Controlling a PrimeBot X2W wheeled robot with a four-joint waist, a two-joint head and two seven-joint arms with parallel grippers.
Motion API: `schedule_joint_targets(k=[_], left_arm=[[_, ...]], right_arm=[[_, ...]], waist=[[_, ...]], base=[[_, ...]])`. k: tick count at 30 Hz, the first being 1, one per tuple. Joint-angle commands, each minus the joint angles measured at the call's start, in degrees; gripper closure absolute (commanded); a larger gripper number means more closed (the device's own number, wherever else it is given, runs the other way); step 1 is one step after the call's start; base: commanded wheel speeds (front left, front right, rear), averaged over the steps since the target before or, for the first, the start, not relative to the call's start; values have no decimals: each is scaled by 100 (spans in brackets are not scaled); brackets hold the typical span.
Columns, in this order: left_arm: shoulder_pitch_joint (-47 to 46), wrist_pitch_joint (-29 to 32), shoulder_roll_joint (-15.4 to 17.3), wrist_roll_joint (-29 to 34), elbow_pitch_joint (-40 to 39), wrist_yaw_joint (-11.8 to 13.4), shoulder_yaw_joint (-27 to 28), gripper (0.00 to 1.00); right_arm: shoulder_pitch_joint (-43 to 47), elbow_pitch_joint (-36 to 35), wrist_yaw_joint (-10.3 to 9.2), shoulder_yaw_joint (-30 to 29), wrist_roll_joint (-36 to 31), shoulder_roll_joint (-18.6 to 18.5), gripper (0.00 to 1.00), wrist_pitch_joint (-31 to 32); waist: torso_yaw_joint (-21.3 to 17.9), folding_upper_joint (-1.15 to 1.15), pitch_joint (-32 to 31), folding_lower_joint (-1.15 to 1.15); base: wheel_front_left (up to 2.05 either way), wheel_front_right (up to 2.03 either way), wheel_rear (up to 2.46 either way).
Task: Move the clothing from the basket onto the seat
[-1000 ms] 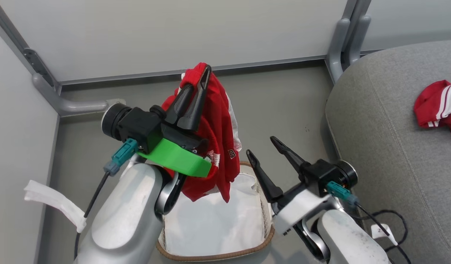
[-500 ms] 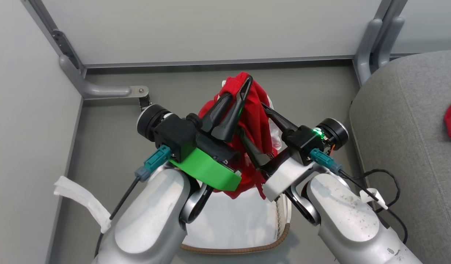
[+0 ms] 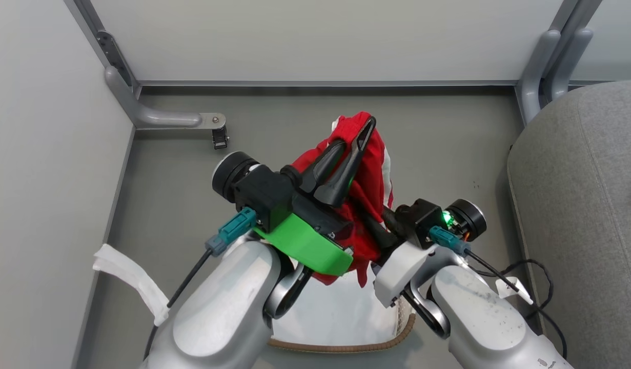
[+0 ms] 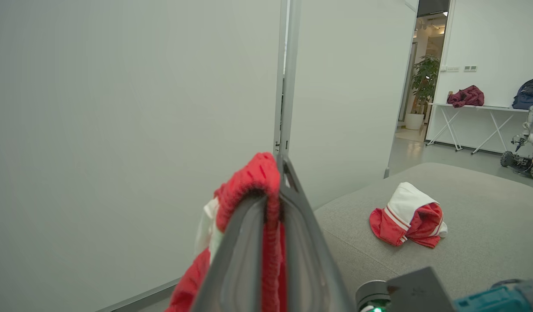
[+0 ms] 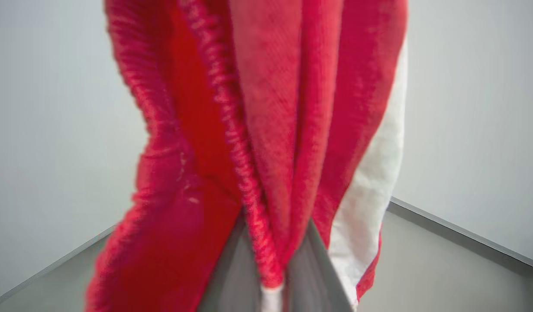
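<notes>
Head view: the left gripper (image 3: 357, 136) is clamped on the top fold of a red-and-white garment (image 3: 374, 174), which hangs left of the grey sofa seat (image 3: 576, 205) and clear of it. The right gripper (image 3: 378, 231) reaches into the garment's lower part. The laundry basket (image 3: 346, 347) stands left of the seat, beneath the garment.

Left wrist view: both fingers (image 4: 240, 260) pinch the red hem. A second red-and-white garment (image 4: 407, 216) lies on the seat (image 4: 487, 199).

Right wrist view: the fingers (image 5: 311, 277) are closed onto a red fold of the garment (image 5: 266, 108).
</notes>
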Motion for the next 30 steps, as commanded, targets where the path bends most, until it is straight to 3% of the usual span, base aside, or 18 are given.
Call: schedule_joint_targets(k=[1,6,7,8,9,21,30], left_arm=[[-10,-5,-1,-17,31,-13,61,100],[148,-6,26,61,145,-13,267,100],[189,-5,35,82,192,-13,298,86],[234,-5,58,92,250,-13,307,52],[263,-5,67,105,269,-13,338,0],[689,-5,149,416,474,-13,506,0],[953,-5,257,463,578,-13,585,0]], right_arm=[[143,-26,-6,-22,53,-26,100,-11],[300,-186,-6,-176,55,-26,100,-11],[340,-227,-6,-228,53,-25,100,-11],[364,-270,-6,-281,62,-27,100,-11],[373,-313,-6,-310,59,-25,100,-11],[644,-639,-6,-764,81,-24,100,-11],[767,-1009,-6,-1369,103,-21,100,-11]], waist=[[-34,0,11,0],[-237,0,71,0],[-302,0,88,0],[-379,0,109,0],[-441,0,124,0],[-1476,0,201,0],[-2651,0,312,0]], base=[[0,0,0],[0,0,0],[0,0,0],[0,0,0],[0,0,0],[0,0,0],[0,0,0]])
